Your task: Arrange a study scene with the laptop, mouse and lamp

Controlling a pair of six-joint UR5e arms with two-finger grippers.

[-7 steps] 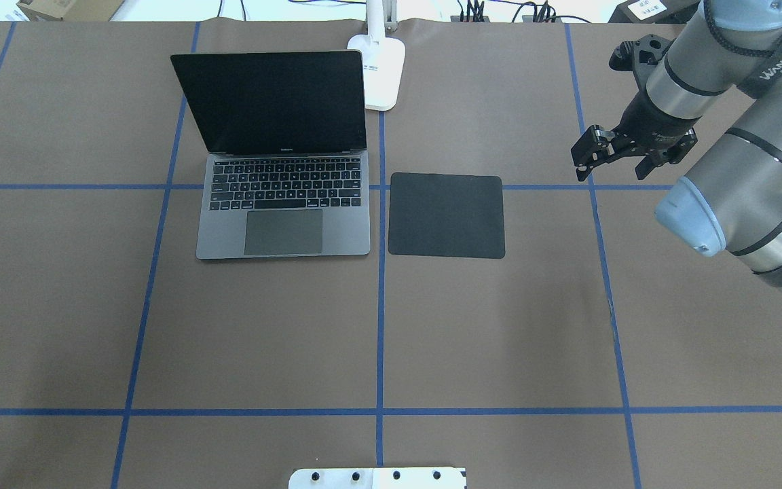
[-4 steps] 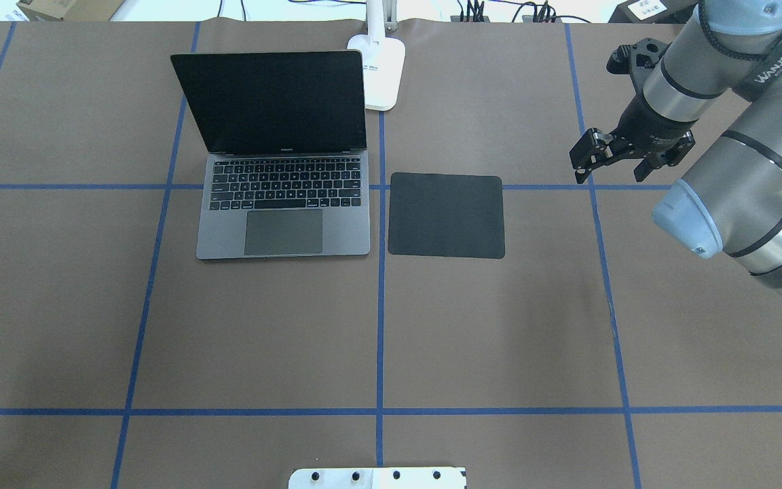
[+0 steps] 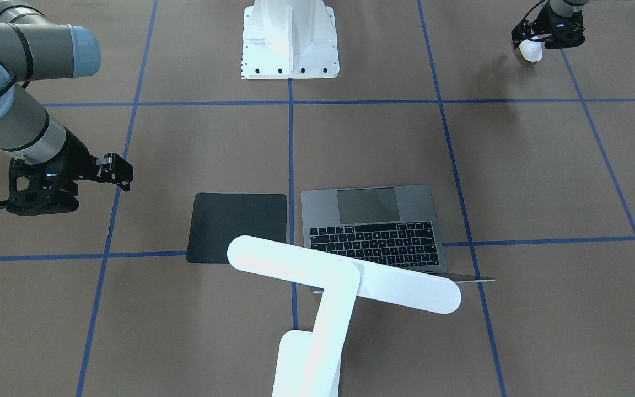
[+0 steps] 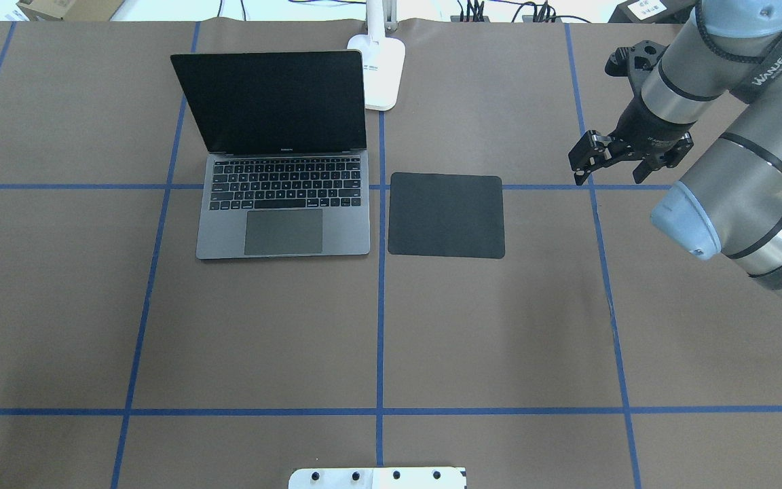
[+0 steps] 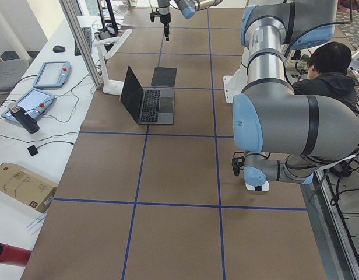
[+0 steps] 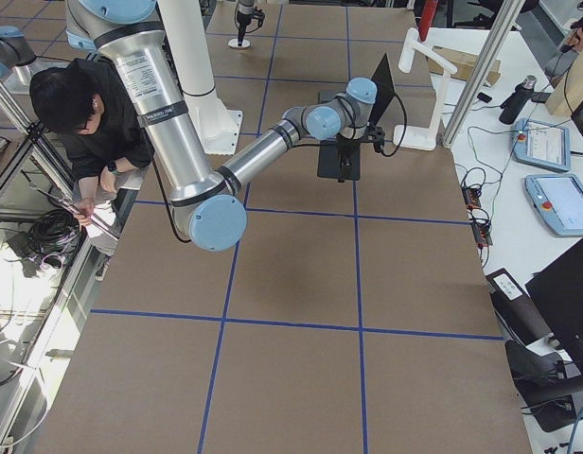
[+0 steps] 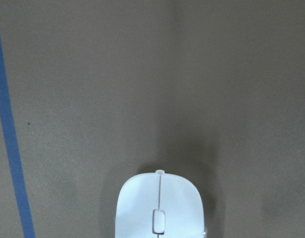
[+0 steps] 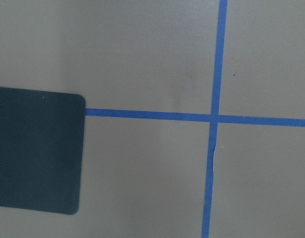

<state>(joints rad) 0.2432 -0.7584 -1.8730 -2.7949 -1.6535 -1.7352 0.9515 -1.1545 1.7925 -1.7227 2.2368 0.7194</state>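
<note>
The open laptop [image 4: 282, 217] stands left of centre, screen dark. The lamp [image 3: 345, 273] stands behind it, its base [image 4: 381, 71] by the lid's right corner. The mouse [image 7: 160, 208] sits low in the left wrist view. It rests on the paper below my left gripper [image 3: 541, 41], which is wide open near the robot's side of the table, and it also shows in the front view [image 3: 531, 52]. My right gripper [image 4: 618, 166] hangs open and empty above a tape crossing to the right of the black mat [image 4: 445, 215].
Brown paper with blue tape grid lines [image 8: 212, 118] covers the table. The white robot pedestal [image 3: 290, 38] is bolted at the near edge. A person [image 5: 328, 73] sits beside the robot. Tablets and cables [image 5: 37, 99] lie beyond the far edge.
My right gripper has come down a little. Laptop, lamp and mat have not moved.
</note>
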